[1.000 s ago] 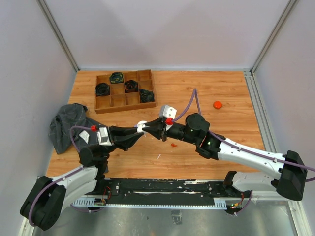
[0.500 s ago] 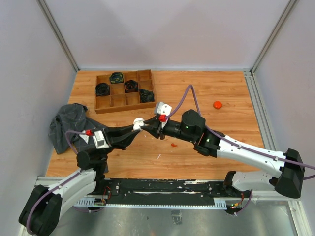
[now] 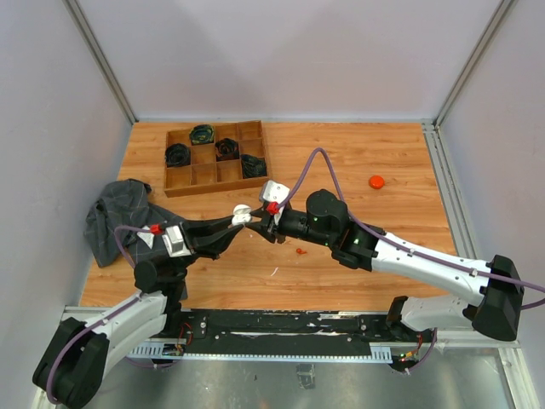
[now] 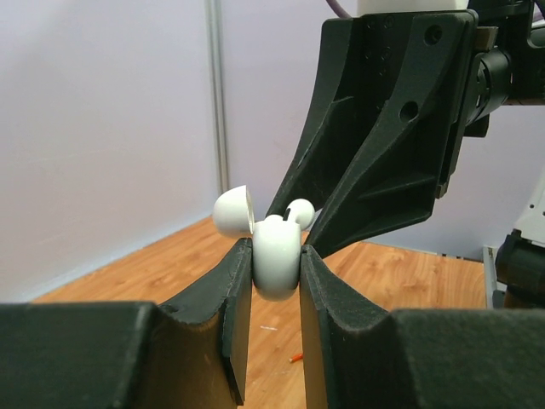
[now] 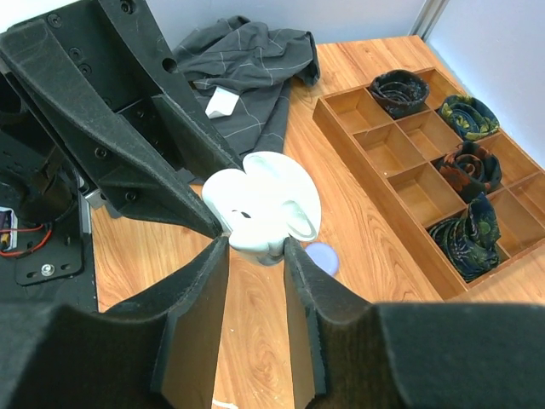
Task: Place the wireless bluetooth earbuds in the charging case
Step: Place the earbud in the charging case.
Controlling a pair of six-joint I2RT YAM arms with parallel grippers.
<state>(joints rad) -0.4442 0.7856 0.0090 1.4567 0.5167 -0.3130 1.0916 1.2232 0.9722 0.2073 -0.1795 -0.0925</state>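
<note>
Left wrist view: left gripper [image 4: 275,249] is pinching the open charging case [image 4: 277,260] by its flanks.
Right gripper [image 5: 255,247]: standing slightly parted, empty, tips at the case.
Orange-red earbud [image 3: 300,251]: lying on the table [image 3: 341,153] beneath the right gripper. It is looking tiny, light and slick, calling for a fingertip pinch across its body.

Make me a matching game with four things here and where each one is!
Things:
1. white charging case
2. grey cloth
3. orange round cap
4. wooden tray

Places:
A. far left part of the table, holding rolled ties
B. alone on the right part of the table
C. pinched in the left tool, up off the table
D. crumpled at the table's left edge

Pairs: 1-C, 2-D, 3-B, 4-A
</note>
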